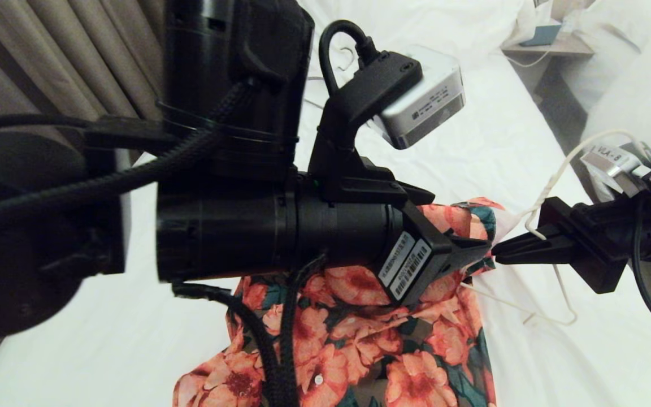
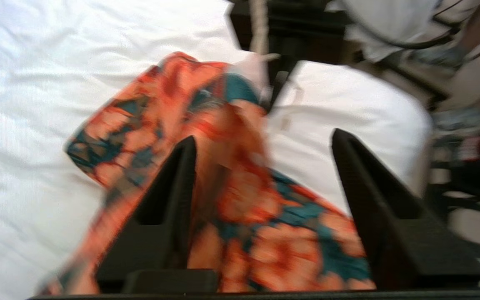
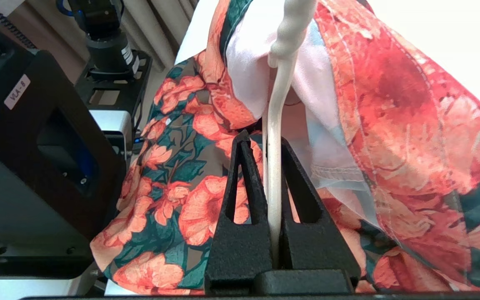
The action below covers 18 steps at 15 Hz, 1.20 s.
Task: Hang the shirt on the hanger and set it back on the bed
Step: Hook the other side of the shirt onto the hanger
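Head view. The left gripper (image 1: 481, 251) reached across the centre of the frame over the floral shirt (image 1: 354, 333), which lay bunched on the white sheet of the bed (image 1: 489, 147) and spread toward 6 o'clock. From 3 o'clock the right gripper (image 1: 500, 253) met it almost tip to tip, pinched shut on the cream wire hanger (image 1: 551, 186). The wire looped up toward 1 o'clock and trailed down toward 5 o'clock on the sheet. We could not tell from this view how much of the hanger sat inside the shirt.

Left wrist view. We found the left gripper's jaws standing wide apart with nothing clamped between them. One finger (image 2: 173, 200) lay against the shirt (image 2: 223, 166), the other over bare sheet (image 2: 36, 83). We judged the step to be working the fabric over the hanger's shoulder. To do it well, we would take a fresh hold near the collar edge and draw the cloth along the wire. Tugging across the wire could drag it from the other grip.

Right wrist view. The right gripper (image 3: 272, 143) was closed on the hanger (image 3: 276, 125), whose wire ran up between the fingers and under a fold of the shirt (image 3: 381, 104), pale inner face showing. We would hold this grip steady as an anchor.

Containers. We saw none, open or closed, in any view.
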Available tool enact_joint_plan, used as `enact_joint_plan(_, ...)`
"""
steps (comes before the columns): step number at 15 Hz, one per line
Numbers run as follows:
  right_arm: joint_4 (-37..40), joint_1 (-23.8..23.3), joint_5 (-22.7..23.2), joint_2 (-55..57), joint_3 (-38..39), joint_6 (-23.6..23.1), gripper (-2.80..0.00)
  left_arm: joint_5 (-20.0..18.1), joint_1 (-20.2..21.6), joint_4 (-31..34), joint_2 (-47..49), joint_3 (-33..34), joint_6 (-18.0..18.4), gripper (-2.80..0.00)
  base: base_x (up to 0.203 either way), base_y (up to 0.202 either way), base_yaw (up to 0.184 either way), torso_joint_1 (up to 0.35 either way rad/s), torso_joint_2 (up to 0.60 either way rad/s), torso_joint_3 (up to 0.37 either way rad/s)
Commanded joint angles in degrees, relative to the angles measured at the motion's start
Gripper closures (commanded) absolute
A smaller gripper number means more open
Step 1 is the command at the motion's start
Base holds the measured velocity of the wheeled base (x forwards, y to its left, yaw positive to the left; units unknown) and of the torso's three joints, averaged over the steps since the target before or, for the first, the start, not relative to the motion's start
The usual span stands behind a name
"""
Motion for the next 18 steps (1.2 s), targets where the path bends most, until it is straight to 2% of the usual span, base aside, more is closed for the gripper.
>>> enact_joint_plan(1, 0.12, 0.02, 0.49, -0.14, 0.56, -0.59, 0.00, -0.27, 2.32, -6.03, 5.65, -0.18, 3.50, -2.80, 0.000, 0.000, 0.000, 0.000, 0.00, 0.000)
enact_joint_plan(3, 0.00, -0.15, 0.60, 0.02, 1.07, -1.11, 0.00, -0.32, 3.49, -9.96, 8.06, -1.18, 6.46, -2.80, 0.000, 0.000, 0.000, 0.000, 0.00, 0.000)
enact_joint_plan(13, -0.14, 0.03, 0.69, -0.16, 0.57, -1.17, 0.00, 0.03, 3.06, -10.33, 11.07, -2.26, 6.59, -2.80, 0.000, 0.000, 0.000, 0.000, 0.00, 0.000)
enact_joint_plan(14, -0.14, 0.03, 0.69, -0.16, 0.55, -1.17, 0.00, 0.03, 3.06, -10.27, 11.04, -2.26, 6.67, -0.89, 0.000, 0.000, 0.000, 0.000, 0.00, 0.000)
enact_joint_plan(15, -0.14, 0.03, 0.69, -0.15, 0.48, -1.17, 0.00, 0.03, 3.06, -9.98, 10.90, -2.18, 6.76, 0.00, 0.000, 0.000, 0.000, 0.000, 0.00, 0.000)
enact_joint_plan(18, -0.14, 0.03, 0.69, 0.02, -0.15, -1.09, 0.00, 0.03, 2.97, -9.98, 10.81, -1.83, 6.76, 0.00, 0.000, 0.000, 0.000, 0.000, 0.00, 0.000)
